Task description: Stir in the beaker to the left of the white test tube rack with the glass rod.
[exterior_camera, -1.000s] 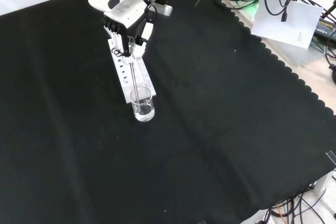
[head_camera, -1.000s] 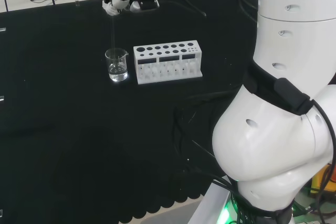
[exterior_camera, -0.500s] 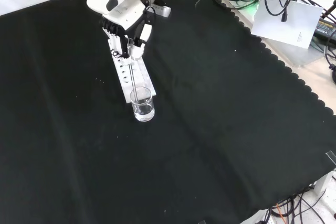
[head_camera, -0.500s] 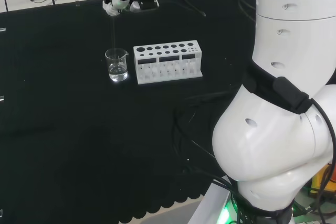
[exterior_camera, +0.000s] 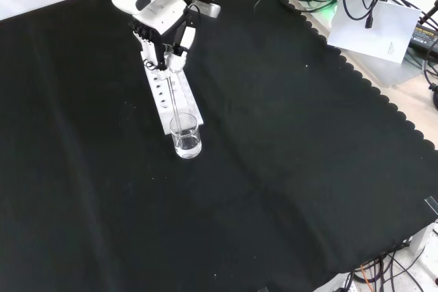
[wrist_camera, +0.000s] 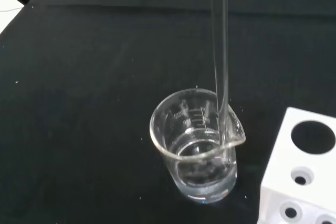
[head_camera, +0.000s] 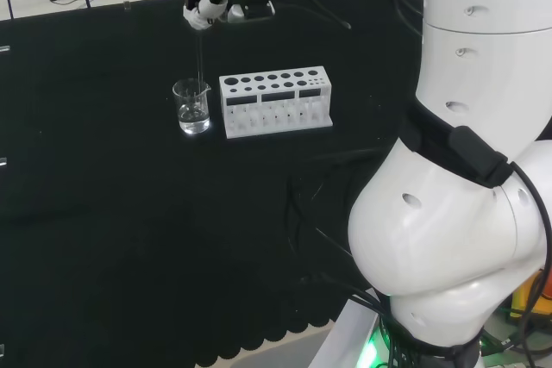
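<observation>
The hand [exterior_camera: 163, 37] hangs above the white test tube rack [head_camera: 275, 102] and the glass beaker [exterior_camera: 186, 136], with its fingers curled round the upper end of the glass rod [exterior_camera: 176, 97] — a pinch grasp, as the front view shows it. The rod runs nearly vertical from the hand down into the beaker; in the wrist view the rod [wrist_camera: 222, 77] passes the rim close to the pouring spout, and its lower end sits in the clear liquid at the bottom of the beaker [wrist_camera: 199, 150], beside the wall rather than at the centre. The beaker stands upright on the black tabletop [exterior_camera: 294, 169], just beside the short end of the rack: to its left in the head view, in front of it in the front view. The governing relation is vertical — the beaker lies directly below the hand, along the rod's long axis, so stirring calls for a small circular sweep of the hand with the rod kept upright. Judged from this position, the stirring step is in hand. Risk: the rod is near the wall, so a wide sweep could push the light beaker or tip it toward the rack
</observation>
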Robot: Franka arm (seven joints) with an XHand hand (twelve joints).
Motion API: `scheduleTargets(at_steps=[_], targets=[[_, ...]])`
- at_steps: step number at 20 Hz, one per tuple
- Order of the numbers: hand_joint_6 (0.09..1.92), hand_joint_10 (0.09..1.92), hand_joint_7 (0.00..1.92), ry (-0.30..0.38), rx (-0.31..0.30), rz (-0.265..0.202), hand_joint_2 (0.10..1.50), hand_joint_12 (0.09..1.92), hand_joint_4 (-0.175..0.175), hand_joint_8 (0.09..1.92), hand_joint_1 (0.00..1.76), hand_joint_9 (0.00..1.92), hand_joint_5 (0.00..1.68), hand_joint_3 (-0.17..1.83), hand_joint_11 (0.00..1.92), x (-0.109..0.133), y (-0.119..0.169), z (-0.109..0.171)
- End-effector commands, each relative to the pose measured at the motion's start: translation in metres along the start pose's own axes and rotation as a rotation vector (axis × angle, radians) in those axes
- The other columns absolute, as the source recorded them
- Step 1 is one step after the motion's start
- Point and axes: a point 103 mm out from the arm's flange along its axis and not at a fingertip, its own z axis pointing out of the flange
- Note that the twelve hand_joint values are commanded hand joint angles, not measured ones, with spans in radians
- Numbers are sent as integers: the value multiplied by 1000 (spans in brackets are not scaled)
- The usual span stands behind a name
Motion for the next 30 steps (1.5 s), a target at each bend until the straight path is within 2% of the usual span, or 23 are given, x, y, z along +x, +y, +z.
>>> scheduleTargets(at_steps=[1,5,11,17,22,24,30], targets=[[87,773,1322,-11,-10,-2,1057,425,-175,741,1326,1605,1419,-175,1680,8,-12,3],[87,773,1321,-8,2,-18,1057,425,-175,741,1326,1604,1420,-175,1680,22,-16,7],[87,774,1322,-13,24,-52,1057,425,-175,740,1326,1603,1420,-175,1679,46,-2,17],[87,774,1322,-28,7,-72,1057,425,-175,740,1326,1603,1420,-175,1679,63,13,4],[87,775,1322,-12,6,-25,1057,425,-175,739,1326,1601,1421,-175,1679,35,17,0],[87,775,1323,-12,1,14,1057,425,-175,739,1326,1601,1421,-175,1679,13,13,-3],[87,776,1323,-9,-11,53,1057,425,-175,738,1326,1601,1421,-175,1678,-10,6,-10]])
